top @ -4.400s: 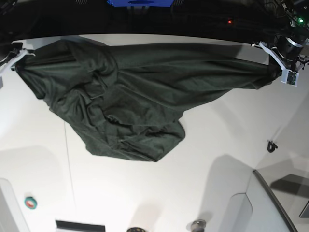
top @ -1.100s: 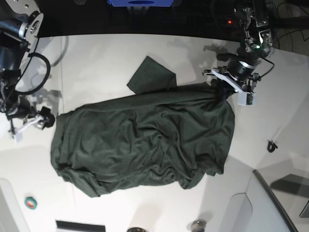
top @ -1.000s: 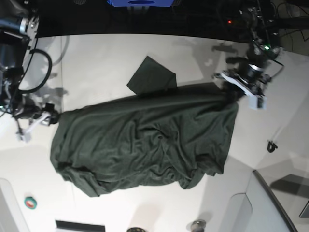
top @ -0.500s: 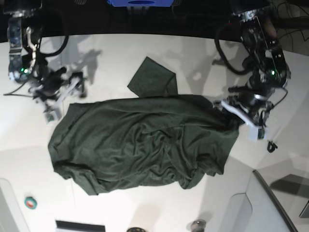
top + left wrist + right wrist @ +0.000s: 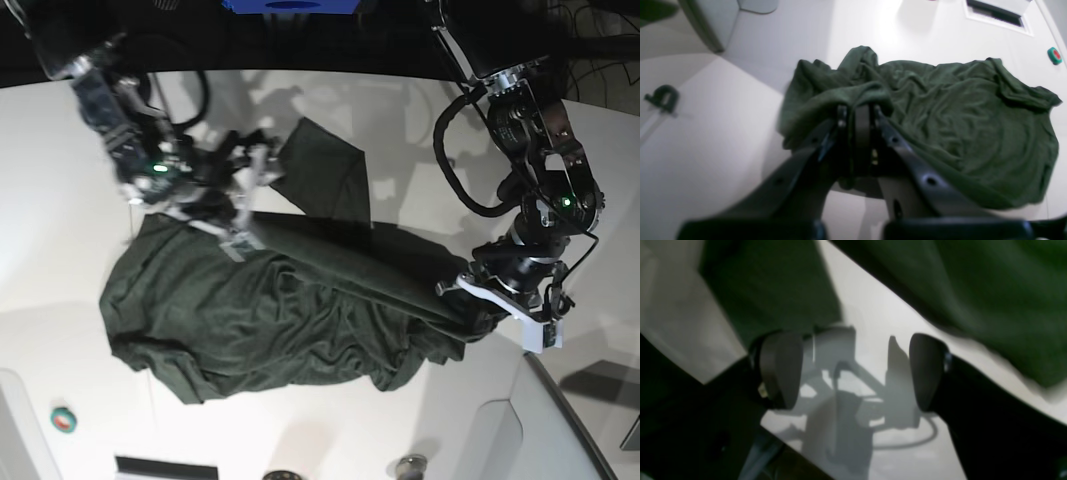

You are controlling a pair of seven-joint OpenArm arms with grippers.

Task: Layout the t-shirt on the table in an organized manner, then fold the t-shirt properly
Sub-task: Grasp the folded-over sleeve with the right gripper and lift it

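Near the table's left edge, toward its front corner, a small green-and-red disc, well apart from everything else. Further back on the left, the right gripper over the back-left part of the shirt, jaws released and spread wide. From the right wrist camera: two dark pads held apart, bare white table and the gripper's own shadow between them, nothing pinched; dark green cloth past the tips on both sides, whether touching a pad cannot be told through the blur.

Across the middle of the table, the shirt lying crumpled in a long heap, heavily wrinkled, one rim rolled under along the front. One flat sleeve-like flap sticking out from the heap toward the table's back edge, lying smooth on the white surface just beside the right gripper.

At the heap's right end, the left gripper clenched on a bunched corner of the shirt. From the left wrist camera: fingers pressed together with a fold of green fabric squeezed between and draped over the tips, the rest of the cloth spreading away across the table.

Near the table's right edge, a small dark clamp-like fitting, apart from the shirt. At the front right corner, a grey angled panel.
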